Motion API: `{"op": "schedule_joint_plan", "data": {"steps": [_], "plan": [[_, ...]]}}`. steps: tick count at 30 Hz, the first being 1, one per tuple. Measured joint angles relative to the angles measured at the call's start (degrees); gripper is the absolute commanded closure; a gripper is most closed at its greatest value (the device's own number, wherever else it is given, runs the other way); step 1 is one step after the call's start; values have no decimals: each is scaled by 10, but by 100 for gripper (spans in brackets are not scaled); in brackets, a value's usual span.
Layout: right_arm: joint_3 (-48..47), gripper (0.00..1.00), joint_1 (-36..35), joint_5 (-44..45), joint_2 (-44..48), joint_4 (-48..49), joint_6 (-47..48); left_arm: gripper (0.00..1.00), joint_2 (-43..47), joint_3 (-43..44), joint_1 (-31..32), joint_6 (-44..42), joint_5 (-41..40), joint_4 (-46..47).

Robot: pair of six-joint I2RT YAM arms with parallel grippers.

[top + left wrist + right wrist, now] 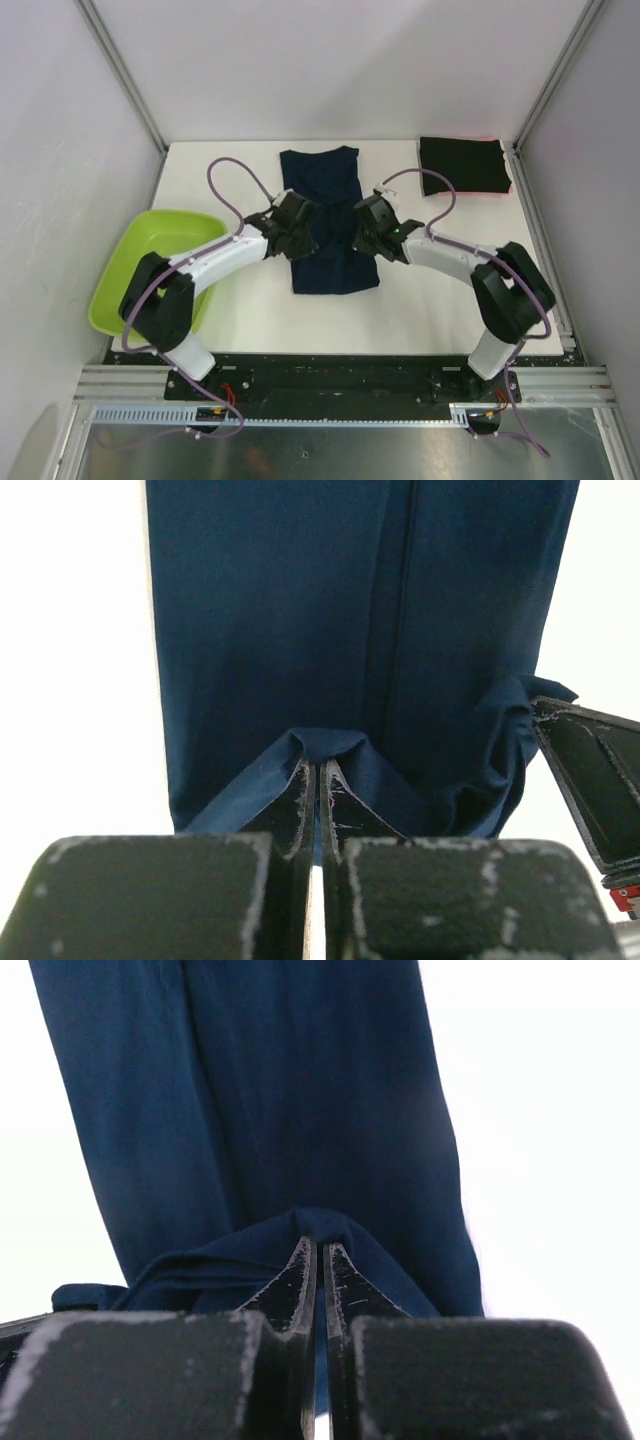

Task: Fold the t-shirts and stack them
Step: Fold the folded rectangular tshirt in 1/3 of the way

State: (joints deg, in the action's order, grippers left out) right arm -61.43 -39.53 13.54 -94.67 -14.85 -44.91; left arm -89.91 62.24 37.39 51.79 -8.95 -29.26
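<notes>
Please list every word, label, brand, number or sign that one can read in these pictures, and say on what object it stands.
There are none in any view.
The navy t-shirt, the folded black t-shirt and the green tub show no print, label or number.

1. We count two shirts in plain sight: one navy shirt (330, 195) and one black shirt (463, 166).
2. We see one red-pink edge (508, 189) under the black shirt; we cannot tell if it is a third.
3. One tub (128, 262).
4. Two arms: left arm (215, 258), right arm (450, 258).
5. Two grippers: left gripper (318, 770), right gripper (318, 1245).
6. One table (430, 310).
</notes>
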Motion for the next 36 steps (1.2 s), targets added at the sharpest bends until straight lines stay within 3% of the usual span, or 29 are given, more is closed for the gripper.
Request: {"op": "schedule_joint_plan", "data": {"steps": [15,36], "plan": [[-177,100,90,-53,-186,45,33,100,-197,173,-111,-48,19,32],[-218,100,127,-80,-213,45,40,100,-239,225,-164,-70,37,34]]}}
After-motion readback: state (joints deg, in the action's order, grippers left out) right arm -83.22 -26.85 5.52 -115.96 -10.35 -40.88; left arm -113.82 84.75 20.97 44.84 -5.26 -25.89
